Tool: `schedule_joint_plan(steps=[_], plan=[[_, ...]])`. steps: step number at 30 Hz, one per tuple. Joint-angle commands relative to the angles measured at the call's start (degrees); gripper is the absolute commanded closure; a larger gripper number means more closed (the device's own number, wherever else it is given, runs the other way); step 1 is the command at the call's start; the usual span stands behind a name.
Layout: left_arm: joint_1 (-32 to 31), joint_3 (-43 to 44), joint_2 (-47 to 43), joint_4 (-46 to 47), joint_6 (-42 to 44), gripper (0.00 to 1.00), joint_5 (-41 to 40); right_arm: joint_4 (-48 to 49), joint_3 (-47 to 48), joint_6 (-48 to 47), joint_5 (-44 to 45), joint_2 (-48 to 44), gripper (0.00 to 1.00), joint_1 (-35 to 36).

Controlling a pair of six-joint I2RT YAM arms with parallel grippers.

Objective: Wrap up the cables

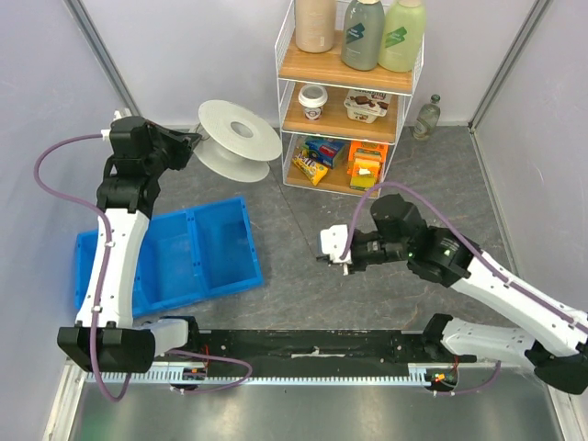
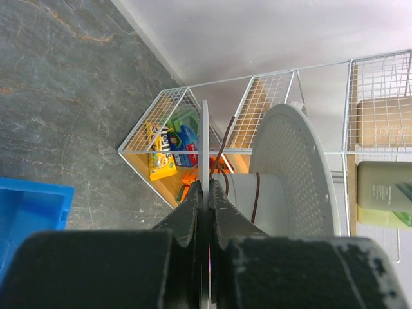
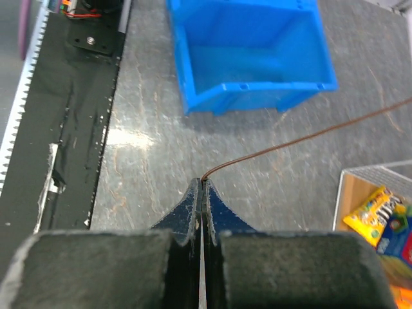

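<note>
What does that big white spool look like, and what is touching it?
The white spool looks like plastic: two wide round flanges joined by a fat hub with a hole through the middle. The inner face of one flange is dotted all over. It sits just left of the wire shelf rack. The left gripper is shut on the thin edge of one flange, and a thin dark wire crosses its hub.

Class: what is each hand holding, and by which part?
Left hand: the white spool, by a flange's rim. Right hand: the thin cable, apparently near its end.
</note>
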Motion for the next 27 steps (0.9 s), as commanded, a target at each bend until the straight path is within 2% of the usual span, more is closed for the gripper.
schedule_joint_plan(steps=[1, 6, 11, 19, 23, 27], plan=[[-1.15, 1.21, 0.27, 8.22, 1.29, 0.98, -3.74, 1.58, 3.26, 1.51, 0.55, 2.24, 1.00, 6.51], [-7.47, -1.33, 0.62, 9.98, 11.13, 0.98, -6.27, 1.76, 8.79, -0.52, 3.10, 6.46, 1.00, 13.89], [-13.62, -3.80, 1.15, 10.59, 20.27, 0.98, -6.38, 2.02, 13.11, -2.36, 5.47, 9.62, 1.00, 17.51], [-23.56, -7.84, 1.41, 12.17, 36.79, 0.98, 0.02, 2.64, 19.08, -3.33, 9.08, 12.53, 1.00, 18.04], [-28.04, -9.60, 0.27, 13.05, 41.90, 0.98, 1.44, 3.25, 21.19, -4.12, 11.19, 13.76, 1.00, 18.04], [-29.54, -11.01, -1.40, 13.94, 45.68, 0.98, 7.14, 4.57, 22.16, -4.21, 14.35, 14.29, 1.00, 18.04]])
